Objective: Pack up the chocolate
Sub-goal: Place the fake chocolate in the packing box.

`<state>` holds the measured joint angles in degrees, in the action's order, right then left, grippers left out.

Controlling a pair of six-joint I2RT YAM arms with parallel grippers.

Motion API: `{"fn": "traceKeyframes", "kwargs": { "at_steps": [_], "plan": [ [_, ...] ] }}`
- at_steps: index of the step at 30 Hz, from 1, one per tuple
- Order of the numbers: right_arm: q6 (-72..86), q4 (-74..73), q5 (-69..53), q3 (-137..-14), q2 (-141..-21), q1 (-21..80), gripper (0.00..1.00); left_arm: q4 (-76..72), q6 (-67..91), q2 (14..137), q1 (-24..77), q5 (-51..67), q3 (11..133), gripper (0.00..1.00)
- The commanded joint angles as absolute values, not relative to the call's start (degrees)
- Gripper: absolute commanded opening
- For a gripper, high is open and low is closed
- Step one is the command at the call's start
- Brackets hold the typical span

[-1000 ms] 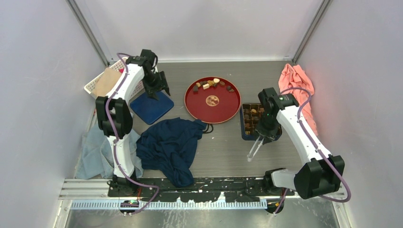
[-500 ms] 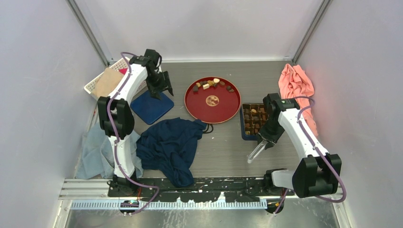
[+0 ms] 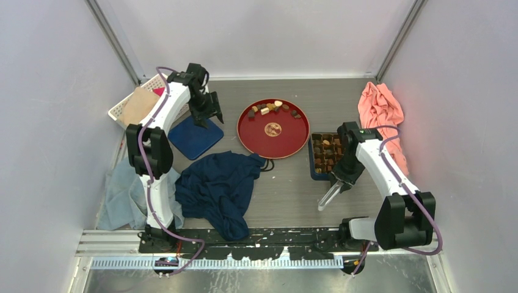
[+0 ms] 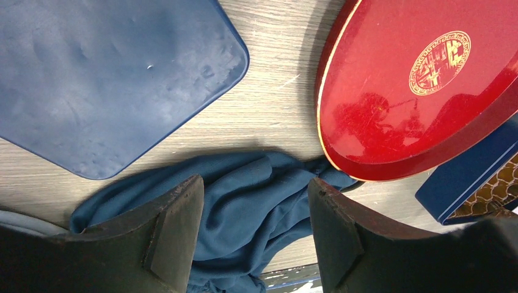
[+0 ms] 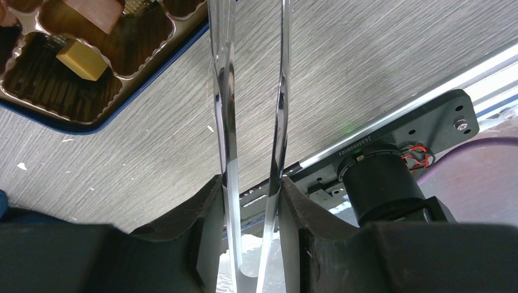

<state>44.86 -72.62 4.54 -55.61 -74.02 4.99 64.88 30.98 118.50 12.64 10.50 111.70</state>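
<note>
Several pieces of chocolate (image 3: 272,108) lie at the far side of the round red tray (image 3: 259,145). More chocolate (image 3: 324,152) fills the navy gridded box (image 3: 312,170); a light brown block (image 5: 81,59) sits in one cell. My right gripper (image 3: 341,179) (image 5: 251,189) hovers beside the box's near edge, shut on metal tongs (image 3: 328,196) (image 5: 223,91), which point toward the near table edge. My left gripper (image 3: 204,118) (image 4: 253,189) is open and empty, above the flat navy lid (image 3: 194,139) (image 4: 110,79), left of the red tray (image 4: 397,104).
A crumpled dark blue cloth (image 3: 220,183) (image 4: 256,207) lies near the middle front. A white basket (image 3: 122,110) stands far left, a light blue cloth (image 3: 122,195) at the left edge, a pink cloth (image 3: 382,107) far right. A metal rail (image 3: 256,241) runs along the front.
The left gripper has shifted slightly right over the navy lid. The right gripper has come down and turned a little, the tongs staying almost in place.
</note>
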Motion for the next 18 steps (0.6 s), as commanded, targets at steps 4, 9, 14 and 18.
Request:
{"fn": "traceKeyframes", "kwargs": {
  "at_steps": [4, 9, 14, 18],
  "plan": [
    [44.76, -73.05, 6.68, -54.67, -72.50, 4.52, 0.22, 63.73, 30.14, 116.43, 12.83, 9.87, 113.53, 0.64],
    [45.71, -73.67, 7.85, -54.78, -71.58, 4.46, 0.22, 63.68, 30.14, 116.75, 12.83, 10.36, 114.12, 0.64],
    [46.32, -73.84, 7.57, -53.74, -70.76, 4.46, 0.23, 63.72, 30.15, 116.85, 12.83, 10.56, 114.21, 0.64],
    [46.45, -73.62, 7.64, -53.68, -70.64, 4.40, 0.27, 63.63, 30.01, 116.83, 12.83, 10.63, 114.11, 0.64]
  ]
}}
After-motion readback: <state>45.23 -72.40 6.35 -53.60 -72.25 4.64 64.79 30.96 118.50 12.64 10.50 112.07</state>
